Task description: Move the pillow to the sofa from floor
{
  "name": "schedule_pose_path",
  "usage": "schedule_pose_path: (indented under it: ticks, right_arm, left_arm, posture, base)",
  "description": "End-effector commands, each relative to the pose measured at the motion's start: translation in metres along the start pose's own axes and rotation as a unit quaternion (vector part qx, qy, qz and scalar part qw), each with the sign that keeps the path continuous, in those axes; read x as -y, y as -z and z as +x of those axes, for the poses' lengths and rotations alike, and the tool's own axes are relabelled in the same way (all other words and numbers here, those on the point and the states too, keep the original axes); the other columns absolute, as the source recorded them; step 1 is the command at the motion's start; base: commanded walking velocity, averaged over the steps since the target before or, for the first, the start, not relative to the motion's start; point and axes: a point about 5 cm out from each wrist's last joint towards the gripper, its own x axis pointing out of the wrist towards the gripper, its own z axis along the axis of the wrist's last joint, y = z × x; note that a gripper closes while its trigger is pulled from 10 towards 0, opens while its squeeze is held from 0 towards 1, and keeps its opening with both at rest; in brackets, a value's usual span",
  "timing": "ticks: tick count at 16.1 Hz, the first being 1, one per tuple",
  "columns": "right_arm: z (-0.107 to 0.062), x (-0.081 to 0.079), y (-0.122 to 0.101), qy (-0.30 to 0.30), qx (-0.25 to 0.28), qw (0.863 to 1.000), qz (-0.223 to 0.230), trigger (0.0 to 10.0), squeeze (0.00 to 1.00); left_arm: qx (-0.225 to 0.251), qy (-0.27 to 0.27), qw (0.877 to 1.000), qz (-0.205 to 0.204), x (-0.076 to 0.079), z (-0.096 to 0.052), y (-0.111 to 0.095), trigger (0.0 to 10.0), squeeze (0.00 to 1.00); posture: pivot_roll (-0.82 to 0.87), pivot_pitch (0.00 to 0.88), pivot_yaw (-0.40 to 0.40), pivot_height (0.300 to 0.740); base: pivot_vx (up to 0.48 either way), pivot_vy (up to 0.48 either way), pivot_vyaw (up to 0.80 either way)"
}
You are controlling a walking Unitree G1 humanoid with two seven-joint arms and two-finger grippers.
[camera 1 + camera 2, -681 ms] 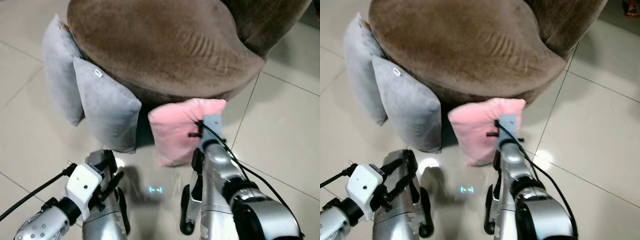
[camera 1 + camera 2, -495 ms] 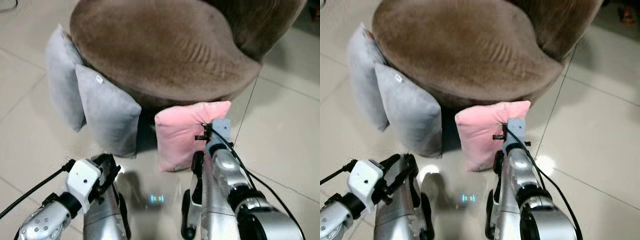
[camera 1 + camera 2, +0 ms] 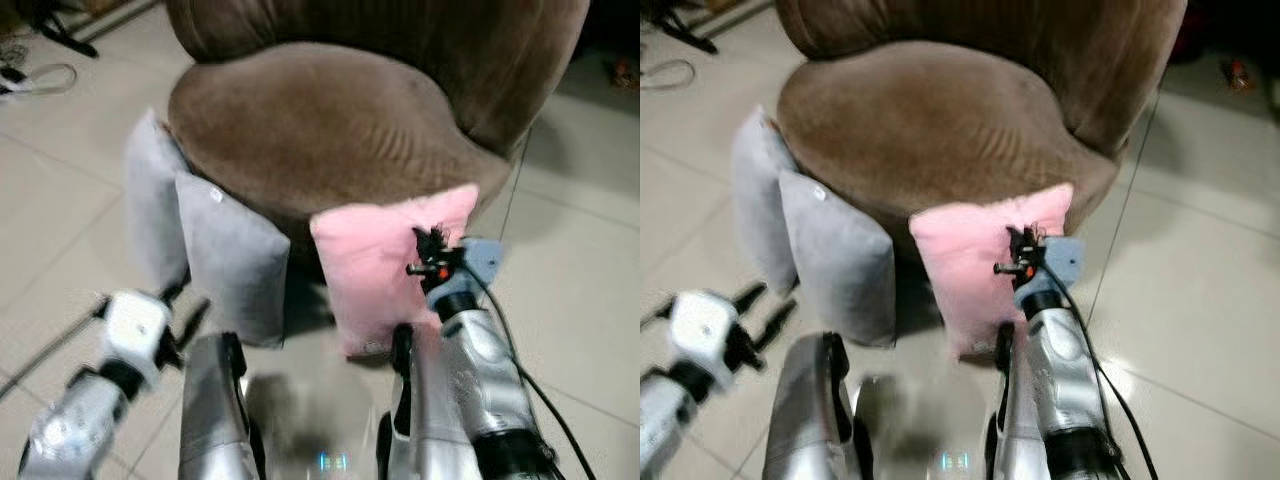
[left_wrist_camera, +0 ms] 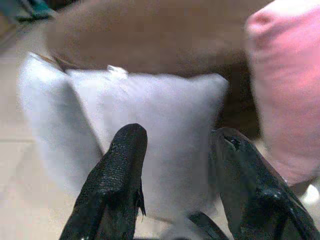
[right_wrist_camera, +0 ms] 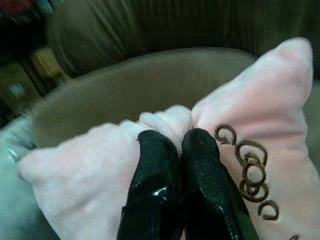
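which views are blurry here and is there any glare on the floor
Left eye view: left gripper smeared by motion blur, grey pillows soft. Right eye view: bright glare patch on the floor tiles beside the right arm. Left wrist view: pillows and sofa blurred, fingers sharper. Right wrist view: fairly sharp on the pink pillow, dark background.

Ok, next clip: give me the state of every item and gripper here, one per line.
Pink pillow: pinched at its top edge, held in front of the sofa.
Right gripper: shut on the pillow.
Left gripper: open, holding nothing.
Grey pillows: leaning against the sofa.
Sofa: seat bare.
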Motion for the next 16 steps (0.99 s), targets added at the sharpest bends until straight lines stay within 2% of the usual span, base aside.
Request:
schedule_pose_path:
  ticks: [1, 2, 3, 4, 5, 6, 7, 8, 9, 12, 13, 16]
  right_arm:
    - [0.002, -0.007, -0.026, -0.018, 0.048, 0.999, 0.006, 10.0, 0.0]
    - [0.0, -0.007, -0.032, -0.014, 0.056, 0.998, 0.01, 10.0, 0.0]
    - [-0.001, -0.007, -0.049, -0.003, 0.075, 0.997, 0.019, 10.0, 0.0]
    - [-0.001, -0.007, -0.049, -0.003, 0.075, 0.997, 0.019, 10.0, 0.0]
    - [0.001, -0.009, -0.072, -0.003, 0.098, 0.995, 0.025, 10.0, 0.0]
    - [0.001, -0.013, -0.087, -0.007, 0.105, 0.994, 0.026, 10.0, 0.0]
    - [0.001, -0.013, -0.09, -0.006, 0.104, 0.994, 0.026, 10.0, 0.0]
    - [0.0, -0.012, -0.086, 0.001, 0.088, 0.996, 0.021, 10.0, 0.0]
    - [-0.001, -0.012, -0.082, 0.007, 0.078, 0.997, 0.013, 10.0, 0.0]
    - [-0.005, -0.016, -0.071, 0.005, 0.049, 0.998, -0.025, 10.0, 0.0]
    - [-0.005, -0.016, -0.067, 0.005, 0.033, 0.998, -0.045, 10.0, 0.0]
    - [-0.005, -0.007, -0.061, 0.018, 0.004, 0.999, -0.049, 10.0, 0.0]
  left_arm:
    - [-0.005, -0.01, 1.0, -0.007, -0.005, 0.0, 0.002, 10.0, 0.0]
    - [0.0, -0.014, 1.0, -0.005, -0.007, 0.001, -0.001, 10.0, 0.0]
    - [0.022, -0.044, 0.999, -0.002, -0.017, 0.004, -0.009, 10.0, 0.0]
    - [0.022, -0.044, 0.999, -0.002, -0.017, 0.004, -0.009, 10.0, 0.0]
    - [0.052, -0.109, 0.993, -0.006, -0.037, 0.009, -0.028, 10.0, 0.0]
    - [0.083, -0.143, 0.986, 0.002, -0.048, 0.014, -0.047, 10.0, 0.0]
    - [0.095, -0.145, 0.985, 0.008, -0.048, 0.016, -0.053, 10.0, 0.0]
    - [0.112, -0.147, 0.982, 0.034, -0.044, 0.021, -0.062, 10.0, 0.0]
    - [0.117, -0.143, 0.982, 0.043, -0.039, 0.023, -0.065, 10.0, 0.0]
    - [0.097, -0.136, 0.986, 0.027, -0.02, 0.035, -0.057, 10.0, 0.0]
    - [0.084, -0.124, 0.988, 0.027, -0.008, 0.039, -0.051, 10.0, 0.0]
    - [0.082, -0.114, 0.99, 0.029, 0.004, 0.041, -0.051, 10.0, 0.0]
  posture:
    - [-0.01, 0.033, 0.024, 0.495]
    - [-0.01, 0.028, 0.024, 0.495]
    - [-0.01, 0.017, 0.024, 0.505]
    - [-0.01, 0.017, 0.024, 0.505]
    - [-0.02, 0.0, 0.026, 0.515]
    - [-0.02, 0.0, 0.022, 0.525]
    - [-0.02, 0.0, 0.02, 0.53]
    - [-0.02, 0.0, 0.017, 0.54]
    - [-0.02, 0.0, 0.015, 0.545]
    - [-0.03, 0.0, 0.015, 0.565]
    - [-0.03, 0.0, 0.006, 0.575]
    - [-0.04, 0.0, -0.019, 0.595]
  base:
    - [0.0, 0.0, 0.0]
    - [0.0, 0.0, 0.0]
    - [0.0, 0.0, 0.0]
    - [0.0, 0.0, 0.0]
    - [0.0, 0.0, 0.0]
    - [0.0, 0.0, 0.0]
    - [0.0, 0.0, 0.0]
    - [0.0, 0.0, 0.0]
    - [0.0, 0.0, 0.0]
    - [0.0, 0.0, 0.0]
    - [0.0, 0.0, 0.0]
    - [0.0, 0.0, 0.0]
